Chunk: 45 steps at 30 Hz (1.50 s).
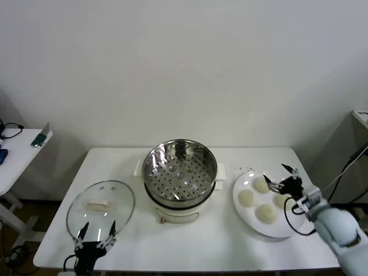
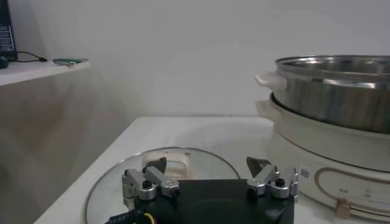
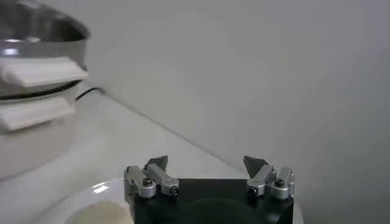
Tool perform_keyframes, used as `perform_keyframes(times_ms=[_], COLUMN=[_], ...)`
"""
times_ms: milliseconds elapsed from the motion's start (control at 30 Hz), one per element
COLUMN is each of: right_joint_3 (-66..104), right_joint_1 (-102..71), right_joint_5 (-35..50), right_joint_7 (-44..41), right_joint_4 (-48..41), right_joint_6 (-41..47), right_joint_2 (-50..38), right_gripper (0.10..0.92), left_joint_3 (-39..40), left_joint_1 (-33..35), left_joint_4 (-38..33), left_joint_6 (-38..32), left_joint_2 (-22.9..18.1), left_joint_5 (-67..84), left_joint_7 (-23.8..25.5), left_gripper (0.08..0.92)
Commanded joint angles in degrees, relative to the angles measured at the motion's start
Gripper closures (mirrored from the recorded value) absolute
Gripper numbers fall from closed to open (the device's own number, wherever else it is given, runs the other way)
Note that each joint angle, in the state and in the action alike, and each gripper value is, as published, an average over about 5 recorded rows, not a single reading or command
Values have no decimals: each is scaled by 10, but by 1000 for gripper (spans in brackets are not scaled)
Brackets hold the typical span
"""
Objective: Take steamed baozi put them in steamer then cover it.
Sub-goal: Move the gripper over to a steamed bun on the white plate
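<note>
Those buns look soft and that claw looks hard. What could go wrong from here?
The open right gripper hovers over four buns packed close on the plate; its pointed fingers might dent one or nudge a neighbour. The steamer has a tall wall, so a bun carried low could hit it. The left gripper waits open by the lid.

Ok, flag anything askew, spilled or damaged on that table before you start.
Nothing stands out. The steamer stands upright and empty at the centre, four baozi sit on the plate at its right, and the cover lies flat at its left. No spill shows.
</note>
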<state>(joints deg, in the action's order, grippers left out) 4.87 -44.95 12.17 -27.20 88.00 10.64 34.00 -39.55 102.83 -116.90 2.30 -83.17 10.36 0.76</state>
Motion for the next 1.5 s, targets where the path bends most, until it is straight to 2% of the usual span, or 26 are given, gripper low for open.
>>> perform_keyframes(times_ms=[33, 200, 367, 733, 1500], right_joint_3=[-463, -669, -743, -675, -608], right_joint_1=[505, 668, 697, 585, 506], right_joint_5=[-113, -71, -30, -13, -56], right_joint_7=[-348, -409, -390, -335, -318], right_joint_4=[-193, -233, -258, -304, -439], right_joint_6=[-105, -108, -61, 16, -8], right_joint_2=[-119, -81, -31, 58, 168], right_gripper=[203, 203, 203, 203, 203], left_joint_3=[4, 6, 6, 2, -2], left_joint_1=[2, 0, 0, -4, -5], left_joint_4=[0, 2, 4, 9, 18], left_joint_6=[-7, -7, -7, -5, -6], left_joint_2=[-1, -3, -2, -2, -2], left_joint_5=[-5, -9, -10, -8, -5], left_joint_7=[1, 1, 2, 1, -2], left_gripper=[177, 177, 177, 177, 177])
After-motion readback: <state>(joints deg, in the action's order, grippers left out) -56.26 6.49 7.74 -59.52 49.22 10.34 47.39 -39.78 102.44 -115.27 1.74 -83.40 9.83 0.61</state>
